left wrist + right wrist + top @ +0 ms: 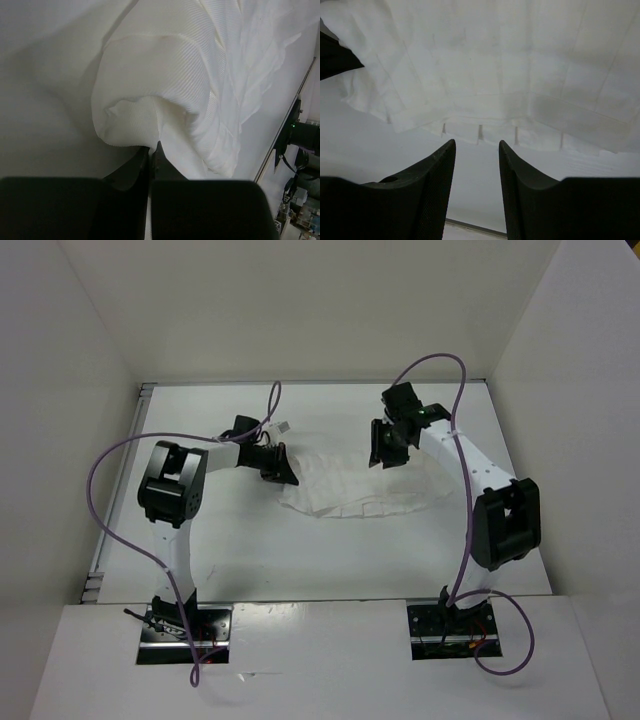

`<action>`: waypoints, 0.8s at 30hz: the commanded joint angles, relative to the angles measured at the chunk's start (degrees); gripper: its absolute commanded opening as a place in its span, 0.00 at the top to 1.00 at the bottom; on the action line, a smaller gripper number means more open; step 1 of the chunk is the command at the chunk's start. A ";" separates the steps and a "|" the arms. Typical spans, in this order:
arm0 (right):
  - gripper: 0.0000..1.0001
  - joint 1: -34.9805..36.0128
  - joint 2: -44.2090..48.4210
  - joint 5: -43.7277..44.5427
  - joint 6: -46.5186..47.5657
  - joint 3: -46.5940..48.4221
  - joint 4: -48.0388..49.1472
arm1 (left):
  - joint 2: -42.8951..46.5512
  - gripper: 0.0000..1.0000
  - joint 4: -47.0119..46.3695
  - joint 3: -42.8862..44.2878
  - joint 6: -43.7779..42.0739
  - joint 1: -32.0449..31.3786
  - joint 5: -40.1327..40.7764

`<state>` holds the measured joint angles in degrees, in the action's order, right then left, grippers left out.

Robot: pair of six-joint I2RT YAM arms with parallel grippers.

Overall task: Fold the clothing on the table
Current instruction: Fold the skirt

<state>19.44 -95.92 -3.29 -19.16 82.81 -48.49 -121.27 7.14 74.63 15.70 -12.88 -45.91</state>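
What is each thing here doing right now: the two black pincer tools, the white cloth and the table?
left tool: shut, pinching a bunched-up edge of the clothing.
right tool: open, nothing between its fingers, facing the clothing's pleated hem.
clothing: not yet folded, lying wrinkled on the table, one end puckered at the left tool.
table: flat, bearing the clothing.
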 commanded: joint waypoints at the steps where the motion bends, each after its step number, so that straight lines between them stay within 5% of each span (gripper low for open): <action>1: 0.54 -0.89 -1.80 -3.55 -1.75 0.95 4.19 | 2.79 1.00 -1.52 -0.10 1.35 0.14 0.73; 5: 0.70 -1.42 -10.75 -10.32 -2.99 4.89 8.75 | 7.54 1.00 -0.90 -1.41 1.35 0.14 1.97; 6: 0.81 -1.42 -12.17 -11.12 -3.51 5.61 9.46 | 8.15 1.00 -0.90 -2.11 1.35 0.14 1.97; 11: 0.94 -1.42 -21.13 -13.15 -5.27 10.52 11.57 | 10.18 1.00 0.77 -3.26 1.35 0.14 3.19; 24: 0.89 -0.90 -23.88 -18.51 -7.56 10.27 14.48 | 11.86 1.00 5.08 -3.80 -0.41 5.94 7.25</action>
<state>18.35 -120.57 -20.49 -25.67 91.24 -36.93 -111.74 11.55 70.35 16.62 -8.34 -38.63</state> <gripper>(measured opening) 0.103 0.010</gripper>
